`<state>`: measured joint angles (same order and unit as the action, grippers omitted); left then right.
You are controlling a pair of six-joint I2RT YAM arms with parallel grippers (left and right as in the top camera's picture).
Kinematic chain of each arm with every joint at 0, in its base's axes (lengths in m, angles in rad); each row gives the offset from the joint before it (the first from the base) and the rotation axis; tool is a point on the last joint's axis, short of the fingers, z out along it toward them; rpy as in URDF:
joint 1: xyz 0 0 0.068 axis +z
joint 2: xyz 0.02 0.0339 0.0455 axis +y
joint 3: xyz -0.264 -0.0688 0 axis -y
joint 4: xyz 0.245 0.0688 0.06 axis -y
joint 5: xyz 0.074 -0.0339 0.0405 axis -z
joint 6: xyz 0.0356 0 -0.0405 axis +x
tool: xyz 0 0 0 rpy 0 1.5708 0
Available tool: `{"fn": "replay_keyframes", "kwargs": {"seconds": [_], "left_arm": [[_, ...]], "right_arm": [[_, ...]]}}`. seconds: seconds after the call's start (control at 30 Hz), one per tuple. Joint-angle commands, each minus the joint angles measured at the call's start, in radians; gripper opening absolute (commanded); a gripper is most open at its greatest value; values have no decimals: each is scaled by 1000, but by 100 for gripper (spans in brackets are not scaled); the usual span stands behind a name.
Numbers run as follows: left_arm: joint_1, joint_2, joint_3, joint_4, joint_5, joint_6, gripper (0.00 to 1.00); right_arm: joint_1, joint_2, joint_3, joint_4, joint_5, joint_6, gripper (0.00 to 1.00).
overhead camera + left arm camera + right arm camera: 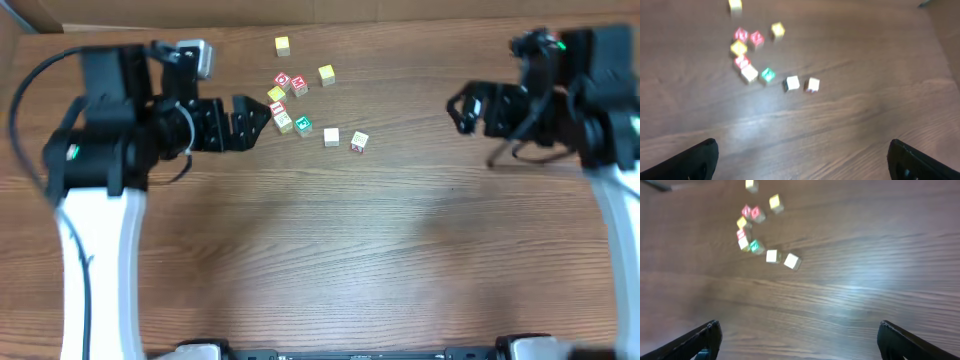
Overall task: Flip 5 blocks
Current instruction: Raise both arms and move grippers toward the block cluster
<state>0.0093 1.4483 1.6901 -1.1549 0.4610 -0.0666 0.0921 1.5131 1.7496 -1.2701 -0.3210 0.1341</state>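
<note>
- Blocks for flipping lie in a short curved row on the wooden table. The row is just ahead of the left gripper and well apart from the right gripper.
- Nearest the left gripper's tips is the red-and-white block, with a pale block just beside it and the green-faced block next along.
- Farther from that gripper, the white block and the printed pale block sit side by side. They are the end of the row closest to the right gripper.
- The left gripper's jaws stand wide apart with nothing between them. In the left wrist view its fingers fill the lower corners, and the blocks lie ahead, left of centre.
- The right gripper is likewise spread wide and empty. Its fingers frame the bottom of its view, with the row far ahead and to the left.
- Beyond the row, as seen from either gripper, are two red-faced cubes and three yellow cubes.
</note>
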Motion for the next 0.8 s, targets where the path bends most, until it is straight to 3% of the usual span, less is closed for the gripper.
{"fn": "replay_keyframes", "kwargs": {"seconds": [0.0, 0.23, 0.27, 0.33, 0.43, 0.5, 0.67, 0.7, 0.77], "left_arm": [[8, 80, 26, -5, 19, 30, 100], [8, 223, 26, -42, 3, 30, 100], [8, 242, 26, -50, -3, 30, 98], [8, 274, 26, -55, -19, 29, 73], [8, 316, 26, -65, -35, 30, 36], [8, 341, 26, -71, -54, 30, 4], [8, 404, 26, -80, -76, 29, 6], [8, 415, 26, -83, -76, 29, 21], [8, 438, 26, -89, -77, 30, 73]], "right_arm": [[-2, 101, 32, -1, -176, -3, 100], [24, 270, 31, 21, -204, 50, 100], [36, 292, 30, 31, -198, 50, 93], [64, 330, 30, 53, -168, 63, 81], [113, 373, 30, 92, -50, 174, 76], [151, 400, 29, 121, 43, 259, 75], [250, 464, 29, 204, 208, 403, 76], [269, 476, 29, 219, 237, 422, 77], [301, 505, 29, 249, 296, 456, 81]]}}
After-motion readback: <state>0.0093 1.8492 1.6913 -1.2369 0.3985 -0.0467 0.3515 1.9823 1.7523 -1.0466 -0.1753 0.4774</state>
